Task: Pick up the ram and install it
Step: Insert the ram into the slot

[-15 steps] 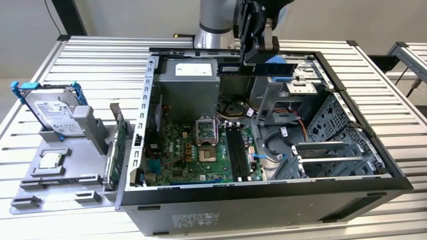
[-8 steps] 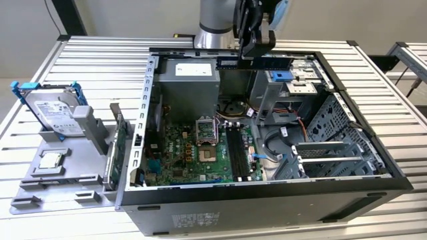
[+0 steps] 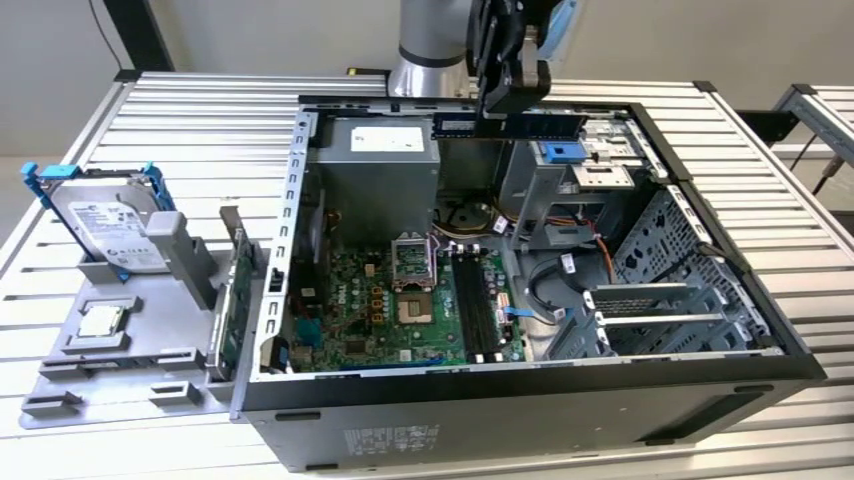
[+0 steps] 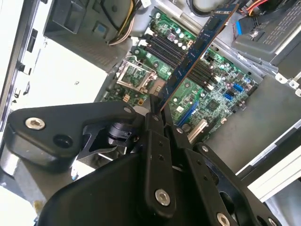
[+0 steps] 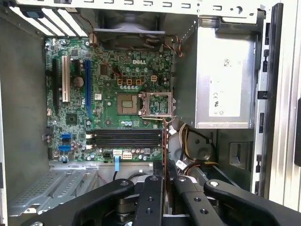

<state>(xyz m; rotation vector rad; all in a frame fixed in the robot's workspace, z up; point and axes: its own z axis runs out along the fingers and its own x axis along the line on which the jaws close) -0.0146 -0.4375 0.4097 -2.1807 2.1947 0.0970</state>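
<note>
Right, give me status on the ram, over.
Gripper jaws shut on thin dark-blue circuit-board ram stick. Held above open grey computer case, not seated. Black memory slots empty, nothing blocking them.

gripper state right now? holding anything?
Gripper: closed, holding the ram near its middle, above the motherboard in the open computer case.
</note>
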